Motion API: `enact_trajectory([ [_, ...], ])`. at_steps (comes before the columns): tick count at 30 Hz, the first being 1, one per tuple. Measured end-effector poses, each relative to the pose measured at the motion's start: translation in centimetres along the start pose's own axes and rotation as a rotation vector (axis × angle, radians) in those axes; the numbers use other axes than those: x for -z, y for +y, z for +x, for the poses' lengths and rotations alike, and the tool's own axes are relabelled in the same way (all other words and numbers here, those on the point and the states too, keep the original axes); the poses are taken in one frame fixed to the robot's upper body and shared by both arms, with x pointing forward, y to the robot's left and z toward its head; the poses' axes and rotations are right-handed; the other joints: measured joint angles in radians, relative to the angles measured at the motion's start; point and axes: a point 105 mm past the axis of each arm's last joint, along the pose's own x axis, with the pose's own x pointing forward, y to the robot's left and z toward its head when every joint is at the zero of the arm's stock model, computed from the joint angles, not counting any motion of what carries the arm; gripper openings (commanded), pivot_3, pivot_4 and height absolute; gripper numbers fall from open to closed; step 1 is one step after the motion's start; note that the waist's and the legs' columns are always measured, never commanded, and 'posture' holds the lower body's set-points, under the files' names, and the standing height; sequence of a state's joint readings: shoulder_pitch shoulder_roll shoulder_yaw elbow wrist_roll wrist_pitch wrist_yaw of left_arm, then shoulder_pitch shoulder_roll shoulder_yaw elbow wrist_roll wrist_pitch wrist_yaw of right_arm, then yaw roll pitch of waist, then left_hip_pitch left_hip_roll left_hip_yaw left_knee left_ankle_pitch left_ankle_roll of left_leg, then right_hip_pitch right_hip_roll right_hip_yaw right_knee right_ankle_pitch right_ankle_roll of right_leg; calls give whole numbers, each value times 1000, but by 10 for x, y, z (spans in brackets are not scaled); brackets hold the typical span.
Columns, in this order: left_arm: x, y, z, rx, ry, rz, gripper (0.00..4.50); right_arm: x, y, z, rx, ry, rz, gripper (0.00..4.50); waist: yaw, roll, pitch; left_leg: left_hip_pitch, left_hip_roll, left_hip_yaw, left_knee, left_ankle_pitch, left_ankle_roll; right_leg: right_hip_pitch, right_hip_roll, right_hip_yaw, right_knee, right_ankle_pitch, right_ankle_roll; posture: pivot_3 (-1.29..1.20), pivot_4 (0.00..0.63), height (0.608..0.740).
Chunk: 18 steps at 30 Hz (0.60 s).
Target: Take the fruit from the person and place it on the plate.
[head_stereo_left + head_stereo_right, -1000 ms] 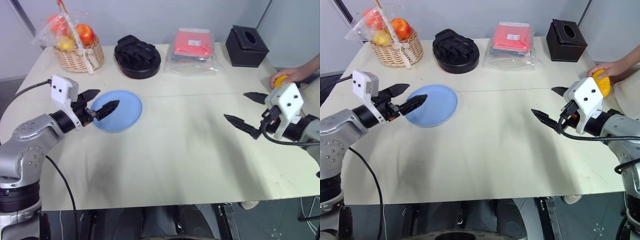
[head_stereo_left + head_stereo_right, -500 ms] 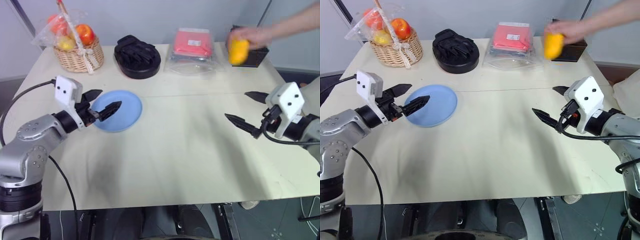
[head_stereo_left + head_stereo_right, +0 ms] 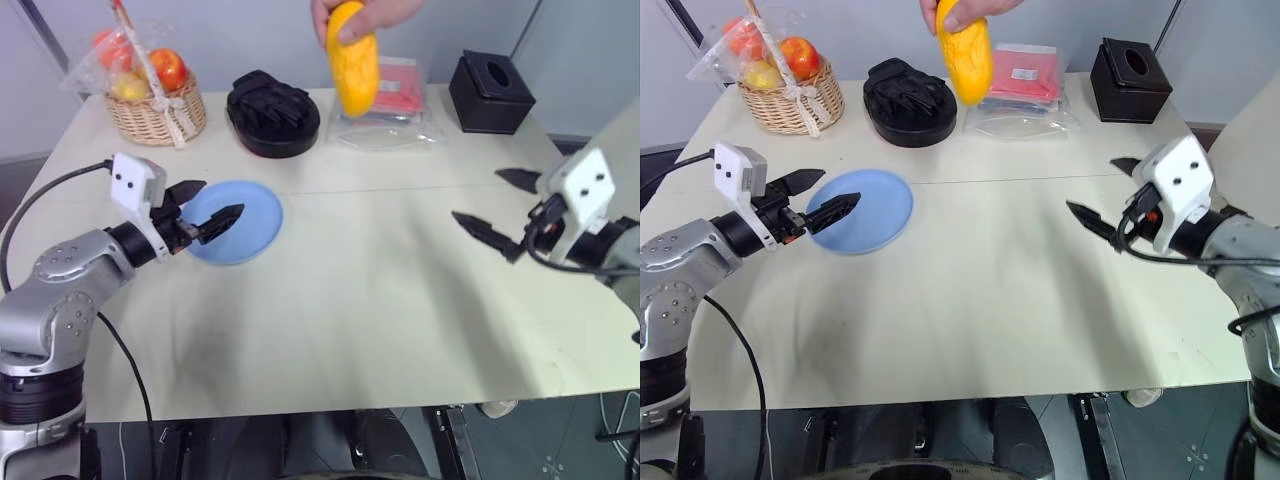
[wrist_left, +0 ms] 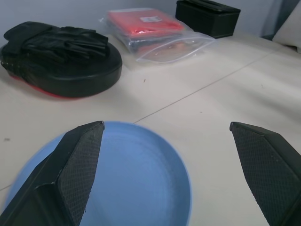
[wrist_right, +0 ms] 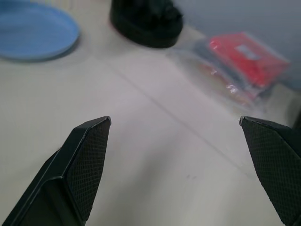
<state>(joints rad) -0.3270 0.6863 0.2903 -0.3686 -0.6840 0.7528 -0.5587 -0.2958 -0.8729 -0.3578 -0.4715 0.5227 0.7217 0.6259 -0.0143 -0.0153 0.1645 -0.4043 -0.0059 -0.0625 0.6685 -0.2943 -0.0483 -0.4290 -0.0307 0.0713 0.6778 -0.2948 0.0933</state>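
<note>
The person's hand (image 3: 365, 14) now holds the fruit (image 3: 353, 58) upright in the air above the far middle of the table (image 3: 380, 300), over the black dish (image 3: 274, 112) and the bag of red packets (image 3: 385, 95). A second ago the same hand rested with the fruit at the far right edge of the table, just behind my right gripper; half a second ago it was passing in front of the black box (image 3: 490, 92). The fruit has thus swept from my right toward the centre and been lifted clear of the surface, which I read as the offer: it is being presented for me to take.

My right gripper (image 3: 505, 206) has its two fingers spread wide and holds nothing; it points inward, well apart from the fruit. My left gripper (image 3: 205, 202) is likewise spread and holds nothing, hovering over the near rim of the plate (image 3: 250, 222).

The plate is bare. The handover has not begun; I judge the next step to be a reach up and inward to the fruit's free lower end, with my right arm.
</note>
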Motion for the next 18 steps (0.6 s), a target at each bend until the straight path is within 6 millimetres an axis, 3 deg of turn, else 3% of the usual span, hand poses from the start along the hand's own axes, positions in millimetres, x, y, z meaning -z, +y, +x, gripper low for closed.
enact_trajectory([
  [3, -1, 0, 1, -1, -3, 3, 4464, -8, -5, 15, 48, -36, 118, 4500, -3, 0, 0, 0, 0, 0, 0, 0, 0, 0, 0, 0, 0, 0, 0, 0, 150, 740],
  [10, -6, -5, 9, 11, -38, 12, 4464, -48, 17, 63, 14, -138, 264, 4500, -2, 0, 0, 0, 0, 0, 0, 0, 0, 0, 0, 0, 0, 0, 0, 0, 150, 740],
  [18, -5, -8, 14, 14, -51, -1, 4464, -63, 16, 110, 59, -150, 300, 4500, -4, 0, 0, -1, 0, 0, -1, 1, -1, -1, 0, 0, 2, 0, 0, 0, 150, 740],
])
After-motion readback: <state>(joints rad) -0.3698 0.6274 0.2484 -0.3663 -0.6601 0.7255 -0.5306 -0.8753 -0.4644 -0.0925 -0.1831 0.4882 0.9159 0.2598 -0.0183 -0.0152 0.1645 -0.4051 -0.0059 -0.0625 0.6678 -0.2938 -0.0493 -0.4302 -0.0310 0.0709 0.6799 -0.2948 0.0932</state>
